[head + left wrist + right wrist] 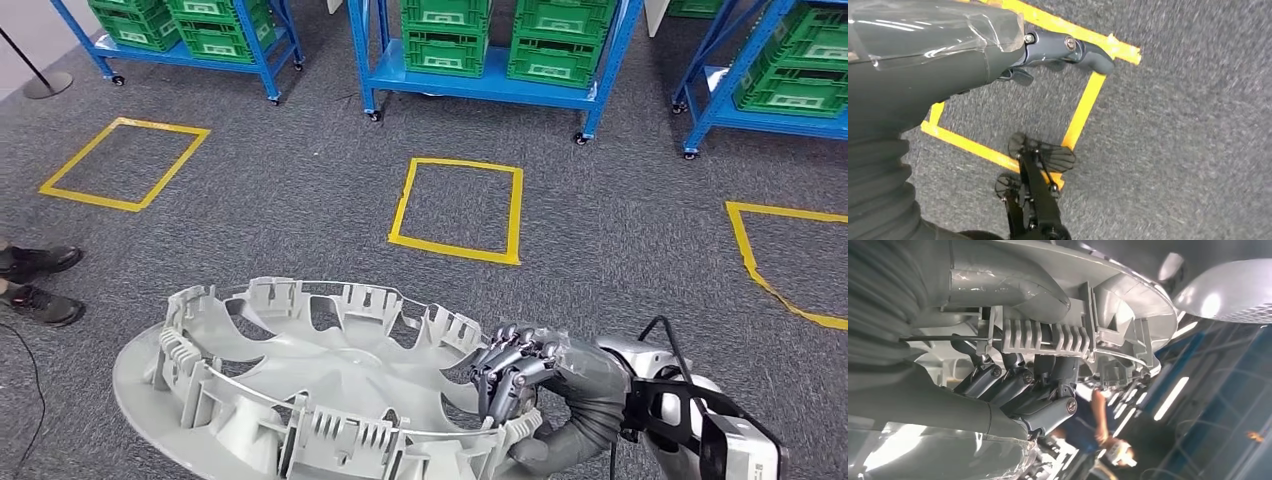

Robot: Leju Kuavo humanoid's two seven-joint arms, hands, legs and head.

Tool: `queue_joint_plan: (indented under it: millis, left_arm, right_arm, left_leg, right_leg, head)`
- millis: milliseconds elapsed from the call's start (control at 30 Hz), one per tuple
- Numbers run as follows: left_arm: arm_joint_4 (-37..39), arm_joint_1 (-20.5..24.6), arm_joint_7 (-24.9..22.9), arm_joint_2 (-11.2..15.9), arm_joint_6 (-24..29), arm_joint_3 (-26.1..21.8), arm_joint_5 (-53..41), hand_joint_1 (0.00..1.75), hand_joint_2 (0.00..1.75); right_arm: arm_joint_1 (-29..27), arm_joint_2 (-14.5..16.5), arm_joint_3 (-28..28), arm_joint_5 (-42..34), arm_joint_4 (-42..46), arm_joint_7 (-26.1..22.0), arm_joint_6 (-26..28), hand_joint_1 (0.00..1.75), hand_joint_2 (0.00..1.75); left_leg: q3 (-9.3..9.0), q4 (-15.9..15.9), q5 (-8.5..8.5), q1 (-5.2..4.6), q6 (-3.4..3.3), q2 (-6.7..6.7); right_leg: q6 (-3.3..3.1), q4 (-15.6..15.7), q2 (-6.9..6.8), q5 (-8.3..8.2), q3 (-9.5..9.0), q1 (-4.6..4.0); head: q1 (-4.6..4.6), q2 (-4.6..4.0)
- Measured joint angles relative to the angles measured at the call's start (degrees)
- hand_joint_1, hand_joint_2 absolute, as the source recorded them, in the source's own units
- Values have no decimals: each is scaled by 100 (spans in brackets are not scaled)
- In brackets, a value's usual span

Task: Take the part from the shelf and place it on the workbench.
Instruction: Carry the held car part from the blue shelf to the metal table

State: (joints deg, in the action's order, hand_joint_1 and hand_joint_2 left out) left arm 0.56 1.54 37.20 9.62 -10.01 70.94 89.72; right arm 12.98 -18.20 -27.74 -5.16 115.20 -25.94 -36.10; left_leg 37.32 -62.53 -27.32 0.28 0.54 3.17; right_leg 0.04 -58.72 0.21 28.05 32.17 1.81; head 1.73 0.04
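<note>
Big pale grey round plastic wheel cover [300, 390], ribbed clips and spokes facing up, carried low over the grey speckled carpet [300, 190]. Held by its edge on the side away from the person's shoes, where the right hand [515, 375] clamps down: dark fingers [500, 385] curled over the rim and down into the inside of the cover. Up close from the right wrist, same story: fingers [1013, 382] wrapped tight onto the ribbed clip strip of the cover [1048, 337], thumb side pressed against it. So fully closed on the part, nothing loose.

Left hand [1063, 52] hanging over the carpet near a yellow tape square [1083, 110], nothing in it; fully open.

Past the wheel cover, another yellow tape square [457, 210] on the floor, and beyond that a blue metal shelf rack on castors [490, 85] loaded with green plastic crates [555, 45]. Crate contents not visible. More blue racks with green crates to either side of that one. Pair of black shoes [35, 280] just off the cover's far edge from the right hand, and a person [1093, 425] blurred behind the cover from the right wrist.
</note>
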Motion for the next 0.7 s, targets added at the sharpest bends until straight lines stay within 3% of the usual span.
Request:
queue_joint_plan:
  millis: [67,133,167,200,267,333,400,467,533,600,633,667,700]
  left_arm:
    - [-1,12,1,8,-1,-12,0,0,175]
    - [-1,10,-8,-2,29,-30,0,0,175]
    - [-1,7,-15,-8,43,-38,0,0,175]
    - [-1,8,-25,-10,45,-43,0,0,175]
    - [-1,23,-57,-7,33,-48,0,0,175]
    - [-1,43,-87,-12,25,-47,-2,0,175]
    - [-1,42,-103,-13,24,-46,-6,0,175]
    - [-1,36,-113,-23,24,-44,-8,0,175]
    - [-1,54,-117,-40,24,-42,-11,0,175]
    - [-1,69,-120,-57,8,-36,-17,0,175]
    - [-1,67,-121,-70,-12,-25,-22,0,175]
    - [-1,63,-124,-84,-33,-11,-25,0,175]
    - [-1,61,-126,-98,-51,3,-27,0,175]
  right_arm:
    - [11,10,-16,-28,-1,-11,-12,175,175]
    - [16,15,-27,-52,-2,-16,-26,175,175]
    - [25,16,-33,-61,-3,-16,-38,175,175]
    - [43,16,-40,-68,-4,-16,-51,175,175]
    - [89,15,-53,-74,-6,-14,-68,175,175]
    - [121,16,-60,-69,-6,-5,-69,175,175]
    - [140,21,-65,-61,-5,7,-68,175,175]
    - [154,21,-68,-52,-8,16,-67,175,175]
    - [152,11,-69,-44,-15,21,-66,175,175]
    - [142,4,-70,-33,-28,24,-63,175,175]
    - [139,2,-72,-26,-36,25,-60,175,175]
    - [139,0,-75,-20,-41,26,-57,175,175]
    - [139,-4,-80,-14,-44,28,-54,175,175]
  left_leg:
    - [328,-698,-319,32,64,-198]
    - [510,-1086,-404,66,91,-265]
    - [458,-988,-311,76,92,-293]
    - [298,-686,-152,81,85,-346]
    - [-93,51,96,53,49,-583]
    - [-246,387,143,-3,-8,-710]
    - [-247,430,164,-30,-85,-582]
    - [-313,524,229,-19,-166,-443]
    - [-348,579,281,-10,-225,-307]
    - [-333,578,295,-26,-250,-147]
    - [-329,575,296,-34,-253,-59]
    - [-329,569,297,-39,-253,27]
    - [-331,559,295,-39,-250,115]
  right_leg:
    - [-24,0,-117,3,2,-15]
    - [-29,-1,-246,8,5,-23]
    - [-29,-1,-308,10,6,-23]
    - [-27,-1,-371,12,4,-23]
    - [-7,0,-484,23,-2,-45]
    - [39,6,-593,38,-10,-71]
    - [105,31,-697,47,-24,-70]
    - [134,-85,-562,132,12,-52]
    - [82,-644,-244,391,274,-47]
    - [42,-1390,-79,639,668,-58]
    - [56,-1557,-53,652,776,-61]
    - [87,-1524,-38,584,788,-61]
    - [128,-1254,-10,434,683,-58]
  head:
    - [25,0]
    - [26,0]
    - [26,0]
    - [26,0]
    - [23,0]
    - [16,0]
    - [13,0]
    - [2,0]
    - [-21,0]
    - [-34,0]
    - [-34,0]
    - [-33,0]
    - [-34,0]
